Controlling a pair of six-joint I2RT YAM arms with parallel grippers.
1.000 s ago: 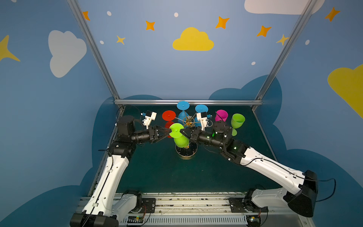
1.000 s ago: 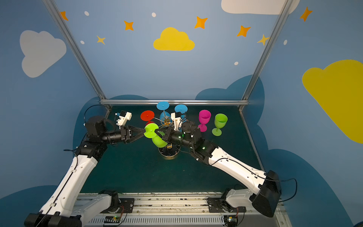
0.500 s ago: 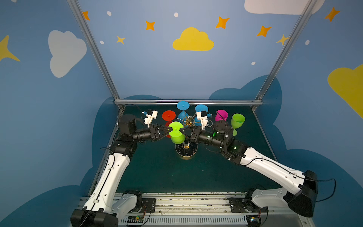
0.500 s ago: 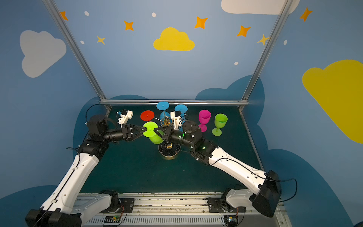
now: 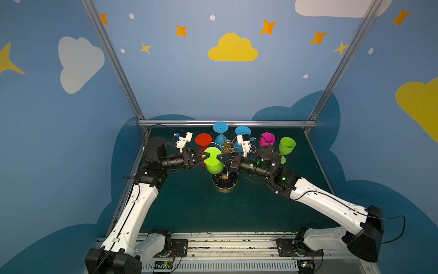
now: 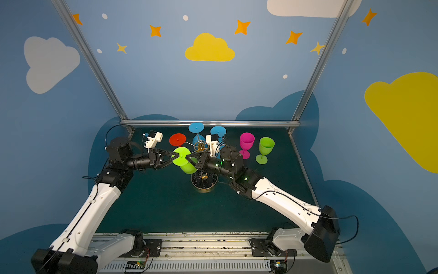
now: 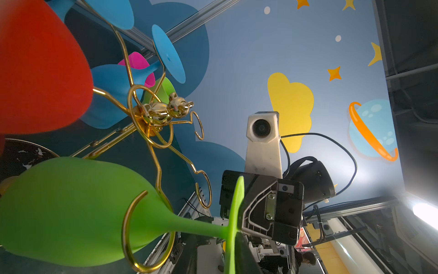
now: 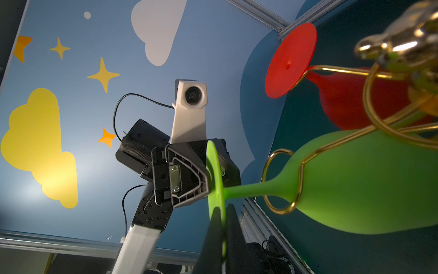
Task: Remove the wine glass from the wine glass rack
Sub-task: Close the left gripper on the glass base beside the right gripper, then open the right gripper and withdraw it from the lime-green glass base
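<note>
The green wine glass (image 5: 213, 163) hangs inverted, its stem in a looped arm (image 7: 123, 232) of the wine glass rack (image 5: 225, 183). The stem should be drawn level, outward through the loop's gap. Both arms are extended low and converge on the foot. The right gripper (image 5: 221, 159) is clamped on the foot. The left gripper (image 5: 207, 156) is narrowed about the opposite rim, but contact cannot be determined.

Arms reach inward; left hand (image 5: 208, 155) faces clamped right hand (image 5: 220, 159).

Both top views: high, frontal, looking down over the table (image 5: 189, 213). Wrist views: close, upward-facing from opposite sides, sharing the green wine glass (image 7: 71, 208).
</note>
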